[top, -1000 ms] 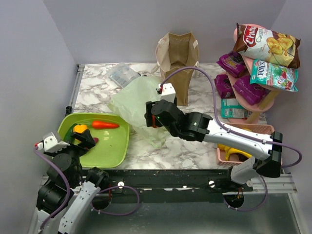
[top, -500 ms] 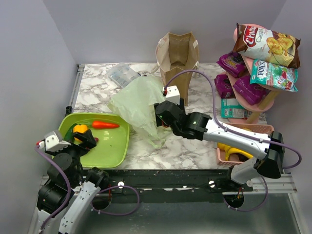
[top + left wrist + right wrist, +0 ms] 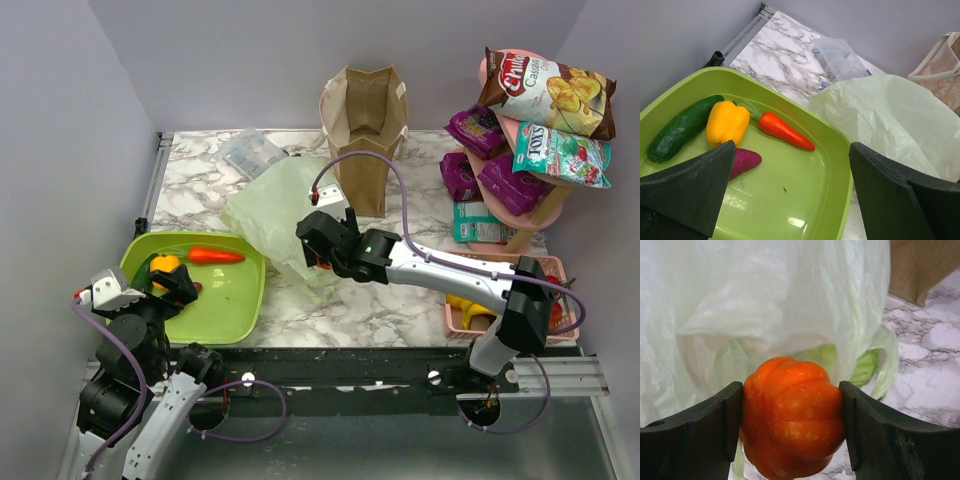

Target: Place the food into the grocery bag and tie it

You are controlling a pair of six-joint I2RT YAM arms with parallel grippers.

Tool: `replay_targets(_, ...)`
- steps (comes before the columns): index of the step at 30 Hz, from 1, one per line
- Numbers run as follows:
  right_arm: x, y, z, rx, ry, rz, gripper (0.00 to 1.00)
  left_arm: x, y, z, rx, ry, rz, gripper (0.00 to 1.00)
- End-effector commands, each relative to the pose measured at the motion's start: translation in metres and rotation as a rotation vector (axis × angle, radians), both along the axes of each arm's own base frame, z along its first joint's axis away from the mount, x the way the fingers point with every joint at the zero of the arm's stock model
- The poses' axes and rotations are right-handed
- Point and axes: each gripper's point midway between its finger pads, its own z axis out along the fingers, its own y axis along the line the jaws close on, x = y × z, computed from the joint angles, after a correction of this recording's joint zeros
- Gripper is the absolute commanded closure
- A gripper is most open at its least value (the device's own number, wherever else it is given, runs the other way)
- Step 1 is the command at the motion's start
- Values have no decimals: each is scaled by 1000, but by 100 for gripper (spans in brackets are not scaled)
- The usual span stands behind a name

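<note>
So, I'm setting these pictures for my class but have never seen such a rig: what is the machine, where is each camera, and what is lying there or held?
Two robot arms are bolted at the table's near edge. The wide picture looks down from above and behind them; the other two come from a camera on each wrist. The right gripper is clamped on a round orange fruit just in front of the pale green grocery bag. The left gripper hangs open over a green tray holding a cucumber, a yellow pepper, a carrot and a purple piece. A brown paper bag stands behind.
</note>
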Motion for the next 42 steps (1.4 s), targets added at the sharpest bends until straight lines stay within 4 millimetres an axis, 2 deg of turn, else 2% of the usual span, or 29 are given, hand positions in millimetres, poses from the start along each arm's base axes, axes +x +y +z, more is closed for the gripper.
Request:
replay_targets(1,9,30,11,75,-9,26,64,1,-2,1,9,-6,-14,1)
replay_targets(9,27,51,2,101,-39,-16,64,-1,0,2,6,-18,-8,2)
replay_targets(17,59,42,-5,142,-100,-90,60,-1,0,2,7,-21,-9,2)
replay_targets(18,62,41,-7,150,-97,-92,55,-1,0,2,7,-21,-9,2)
replay_targets(20,67,39,-10,157,-89,-93,27,-1,0,1,8,-19,-7,1)
replay_targets(21,67,40,-10,158,-85,-87,18,-1,0,1,8,-19,-8,1)
replay_targets(24,66,43,-9,153,-77,-51,9,-1,-1,1,7,-20,-10,1)
replay_targets(26,63,44,-9,150,-71,-30,6,-1,-1,1,8,-19,-10,2)
replay_targets(35,56,35,-1,122,-55,-14,2,-1,-2,2,10,-21,-14,2)
replay_targets(42,41,14,26,68,-60,51,2,1,-8,4,25,-22,-58,2)
